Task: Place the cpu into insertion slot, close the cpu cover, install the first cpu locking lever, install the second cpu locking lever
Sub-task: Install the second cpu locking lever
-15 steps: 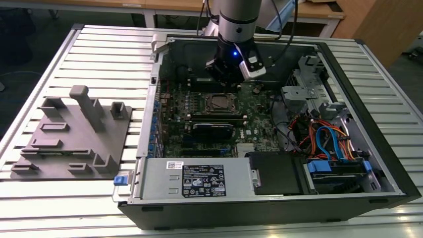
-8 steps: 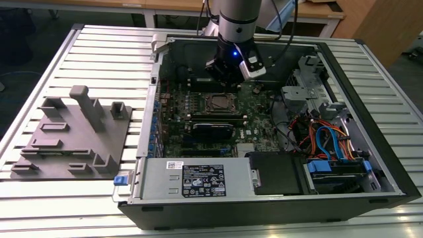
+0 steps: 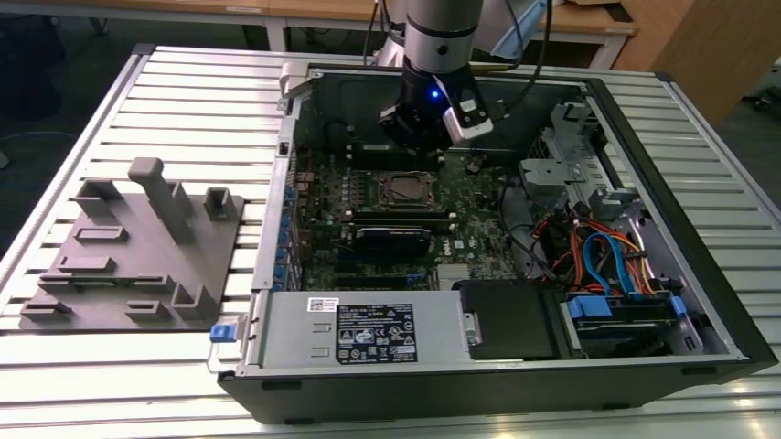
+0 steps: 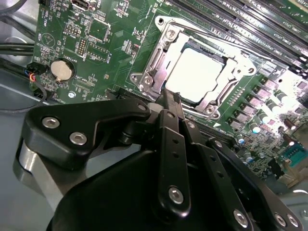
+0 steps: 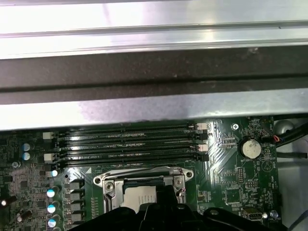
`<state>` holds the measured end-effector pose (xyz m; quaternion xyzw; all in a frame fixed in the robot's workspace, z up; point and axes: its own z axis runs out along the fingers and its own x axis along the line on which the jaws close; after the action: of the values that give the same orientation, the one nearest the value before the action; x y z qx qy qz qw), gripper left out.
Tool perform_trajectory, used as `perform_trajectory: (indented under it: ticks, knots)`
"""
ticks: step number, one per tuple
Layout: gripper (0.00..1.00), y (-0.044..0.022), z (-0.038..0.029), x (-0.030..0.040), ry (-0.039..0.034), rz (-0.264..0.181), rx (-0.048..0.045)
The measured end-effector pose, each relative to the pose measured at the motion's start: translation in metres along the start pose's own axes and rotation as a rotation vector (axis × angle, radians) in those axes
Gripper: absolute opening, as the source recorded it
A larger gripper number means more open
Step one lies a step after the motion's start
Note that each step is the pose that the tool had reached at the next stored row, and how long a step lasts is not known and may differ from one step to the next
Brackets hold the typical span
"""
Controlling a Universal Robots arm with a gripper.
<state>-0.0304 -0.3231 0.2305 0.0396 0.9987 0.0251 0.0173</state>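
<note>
Slatted metal benching carries the open case, where the cpu (image 4: 199,72), thin, light and fragile, is seated under its closed cpu cover (image 4: 159,72), the gripper (image 4: 169,103) fingers pressed together.

You see the cpu's (image 4: 196,72) pale matt metal top, the cpu cover's (image 4: 159,67) shiny bare metal, and your hand's (image 4: 168,108) matt black plastic.
</note>
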Motion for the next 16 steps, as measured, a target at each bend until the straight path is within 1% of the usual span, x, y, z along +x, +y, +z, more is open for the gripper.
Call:
perform_trajectory:
  ticks: [3, 12, 16]
  knots:
    - [0.1, -0.0002, -0.0001, 0.0, -0.0001, 0.0, -0.0001]
    - [0.1, -0.0072, -0.0004, -0.0006, -0.0001, 0.0, 0.0007]
    - [0.1, -0.0086, -0.0004, -0.0007, -0.0004, 0.0, 0.0037]
